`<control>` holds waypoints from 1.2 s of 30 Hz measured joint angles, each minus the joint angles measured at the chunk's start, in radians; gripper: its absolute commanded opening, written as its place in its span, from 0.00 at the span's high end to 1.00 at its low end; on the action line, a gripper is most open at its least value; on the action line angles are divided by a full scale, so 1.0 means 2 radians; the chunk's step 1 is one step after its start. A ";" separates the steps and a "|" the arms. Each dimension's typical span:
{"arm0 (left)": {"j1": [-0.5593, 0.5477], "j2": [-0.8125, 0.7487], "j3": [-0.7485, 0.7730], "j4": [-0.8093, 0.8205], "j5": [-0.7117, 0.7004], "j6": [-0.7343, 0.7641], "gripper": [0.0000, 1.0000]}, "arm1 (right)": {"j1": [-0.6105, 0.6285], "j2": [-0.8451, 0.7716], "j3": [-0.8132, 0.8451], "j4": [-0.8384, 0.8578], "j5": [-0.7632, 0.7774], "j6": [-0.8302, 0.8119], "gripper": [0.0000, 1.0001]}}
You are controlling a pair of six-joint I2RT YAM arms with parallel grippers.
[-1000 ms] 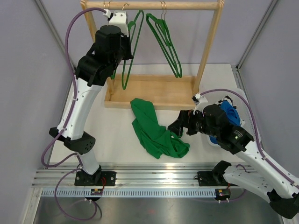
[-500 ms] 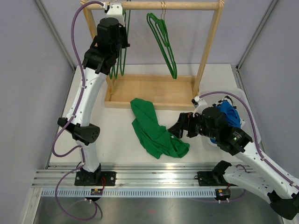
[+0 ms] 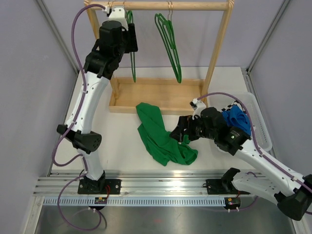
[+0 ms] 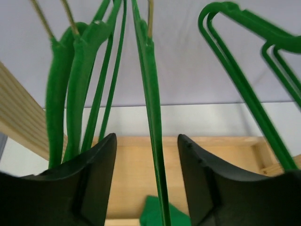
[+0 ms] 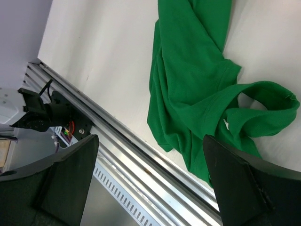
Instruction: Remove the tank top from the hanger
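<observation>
The green tank top (image 3: pixel 163 136) lies crumpled on the white table, off any hanger; the right wrist view also shows it (image 5: pixel 197 89). An empty green hanger (image 3: pixel 132 63) hangs from the wooden rail. My left gripper (image 3: pixel 128 40) is high up by the rail, and it is open. That hanger (image 4: pixel 151 103) runs between the fingers without touching either one. My right gripper (image 3: pixel 179 130) hovers low at the tank top's right edge, jaws wide open (image 5: pixel 150 141) and nothing held.
The wooden rack has a top rail (image 3: pixel 195 6), a right post (image 3: pixel 217 44) and a base tray (image 3: pixel 161 95). More green hangers (image 3: pixel 170 44) hang mid-rail. A blue cloth (image 3: pixel 239 119) lies in a clear bin (image 3: pixel 261 131) at right. A metal track (image 3: pixel 156 183) runs along the near edge.
My left gripper lowered the hanger onto the rail and has opened, letting it go; it now hangs straight. My right gripper has moved left, closer to the tank top.
</observation>
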 measured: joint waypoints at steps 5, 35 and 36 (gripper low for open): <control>0.000 -0.091 -0.056 0.000 0.036 -0.020 0.01 | 0.003 0.088 0.000 0.027 0.009 -0.006 0.01; -0.002 -0.659 -0.665 -0.017 0.023 -0.062 0.01 | 0.136 0.467 0.141 0.032 0.185 -0.053 1.00; -0.002 -0.675 -0.687 -0.017 0.015 -0.057 0.01 | 0.136 0.459 0.135 0.031 0.184 -0.051 1.00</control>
